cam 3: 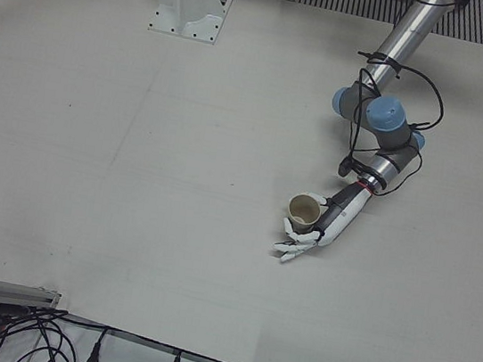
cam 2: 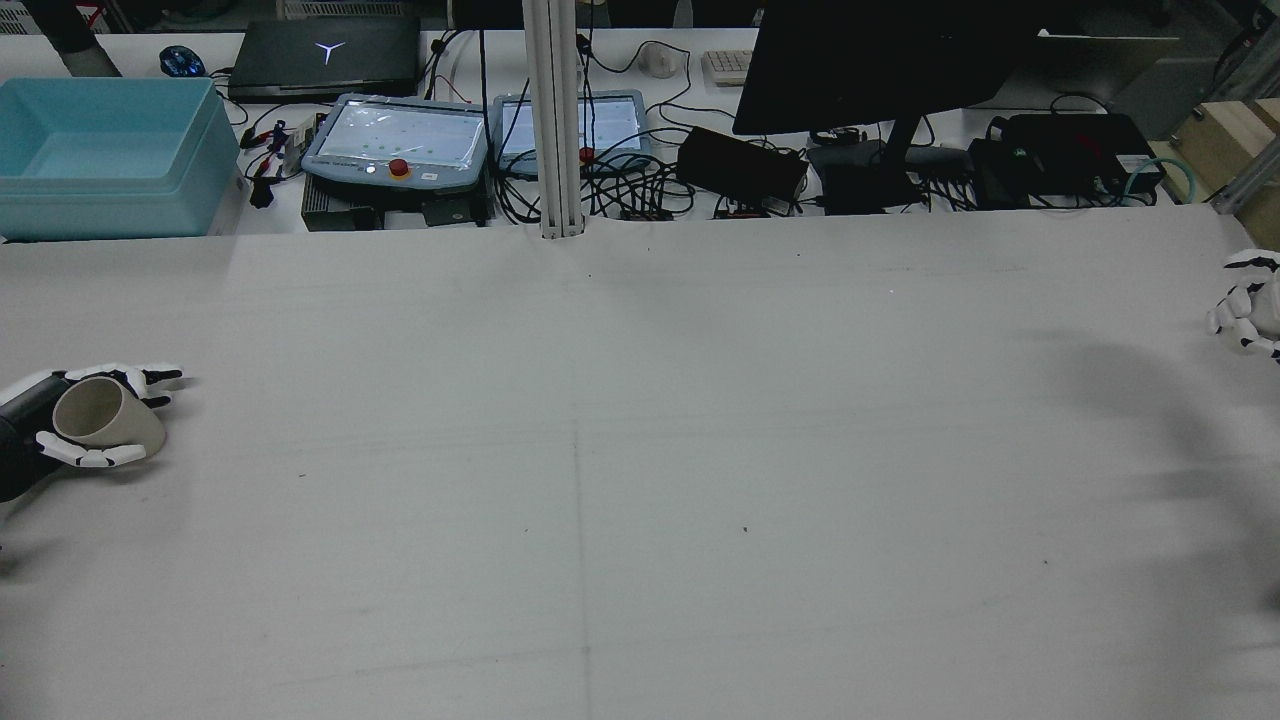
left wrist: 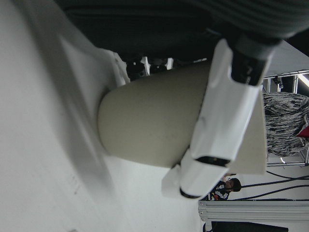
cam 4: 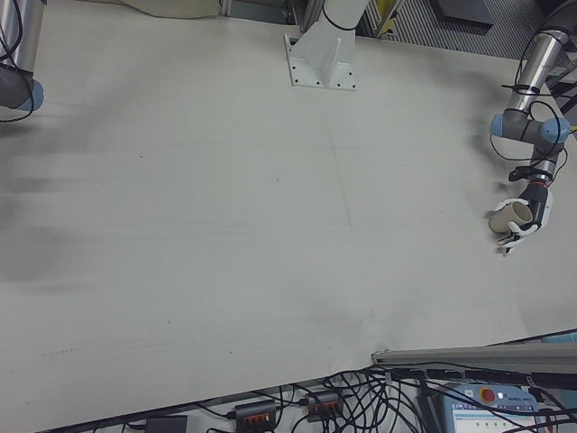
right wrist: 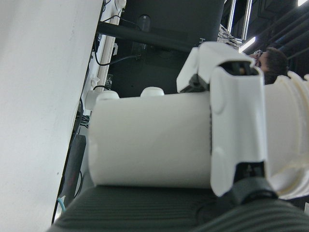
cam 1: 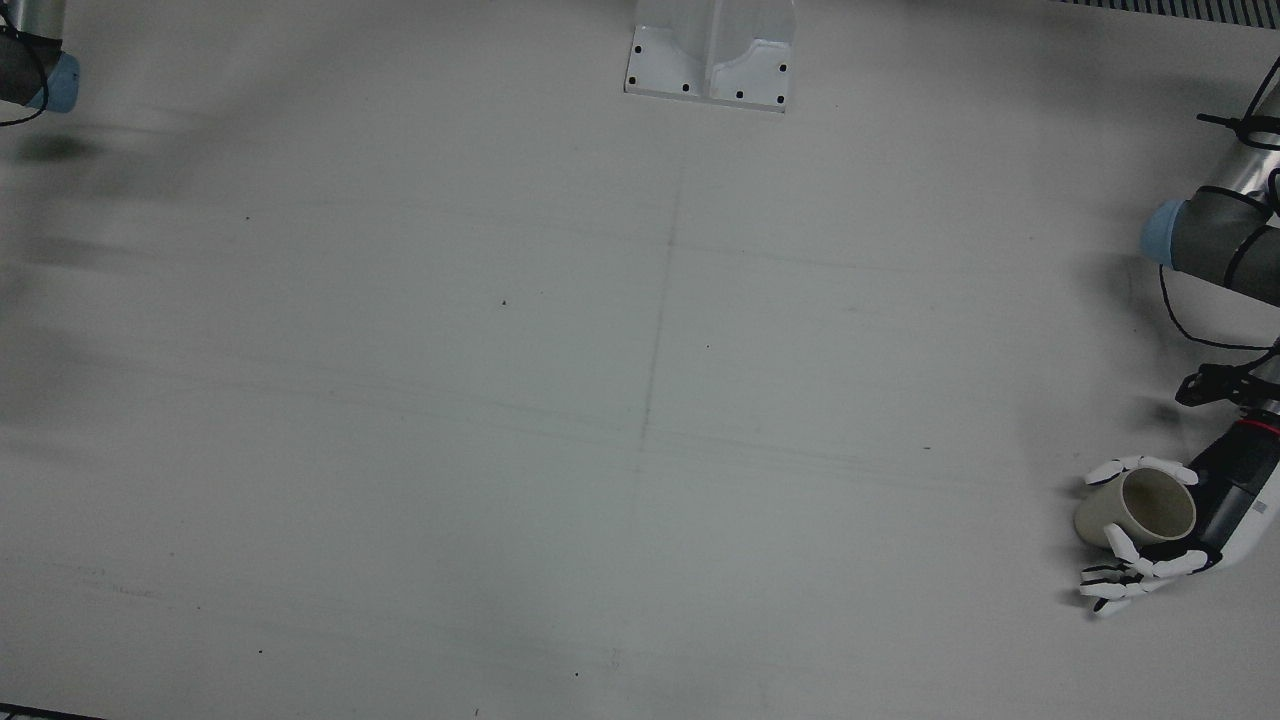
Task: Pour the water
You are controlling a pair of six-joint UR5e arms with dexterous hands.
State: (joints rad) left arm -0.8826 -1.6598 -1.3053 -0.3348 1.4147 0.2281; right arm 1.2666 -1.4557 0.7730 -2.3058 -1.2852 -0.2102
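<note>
White tabletop (cam 2: 640, 450) lay bare between the arms. Far left in the rear view, the left hand (cam 2: 95, 415) was wrapped around a beige tapered cup (cam 2: 105, 422), fingers (cam 2: 95, 456) on its wall, mouth open sideways-upward. At the far right edge, the right hand (cam 2: 1245, 305) clasped a white cylindrical container (right wrist: 149, 140), seen from its own camera. Judged early: both vessels held, well apart; bringing together and pouring remained.

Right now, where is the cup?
The beige cup is in the left robot hand, at the far right edge of the front view and the far left of the rear view, near the table's side edge.
</note>
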